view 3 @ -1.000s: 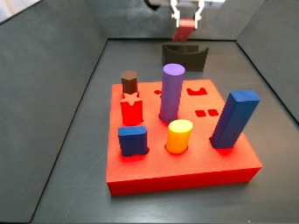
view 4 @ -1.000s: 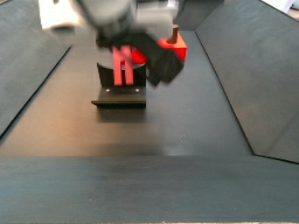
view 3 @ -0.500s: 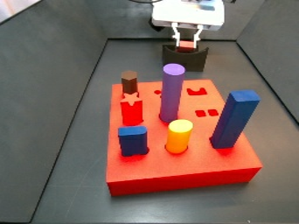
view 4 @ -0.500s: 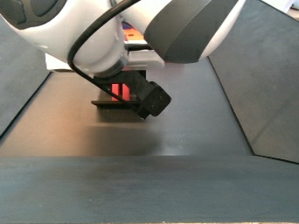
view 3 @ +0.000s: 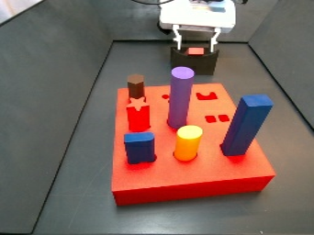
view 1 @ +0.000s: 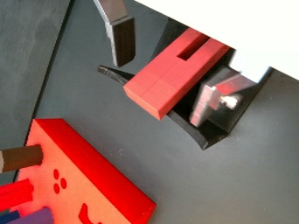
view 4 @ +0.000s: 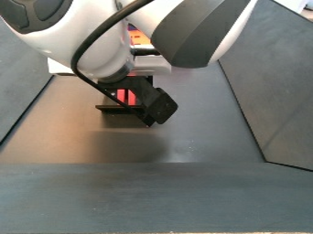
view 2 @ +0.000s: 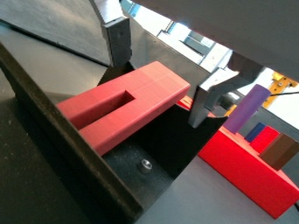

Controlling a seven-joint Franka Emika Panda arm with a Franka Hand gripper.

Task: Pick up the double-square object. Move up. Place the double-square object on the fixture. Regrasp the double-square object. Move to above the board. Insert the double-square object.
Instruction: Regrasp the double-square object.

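The red double-square object (view 1: 176, 74) lies on the dark fixture (view 1: 216, 131), with its slot facing up; it also shows in a wrist view (view 2: 117, 105). My gripper (view 1: 167, 68) is open and straddles the piece, with a gap between each finger and it. One finger (view 1: 118, 35) stands on one side and the other finger (view 1: 219, 98) on the opposite side. In a side view my gripper (view 3: 196, 39) hangs just over the fixture (view 3: 196, 64) at the back of the bin. In a side view the piece (view 4: 126, 96) shows under the arm.
The red board (view 3: 185, 179) stands nearer the front with a purple cylinder (view 3: 181, 96), a tall blue block (view 3: 249, 124), a yellow cylinder (view 3: 188, 142), a small blue block (view 3: 140, 147) and a brown peg (view 3: 135, 87). Grey bin walls rise on both sides.
The gripper came down with the red piece onto the fixture, then its fingers spread apart and let the piece go.
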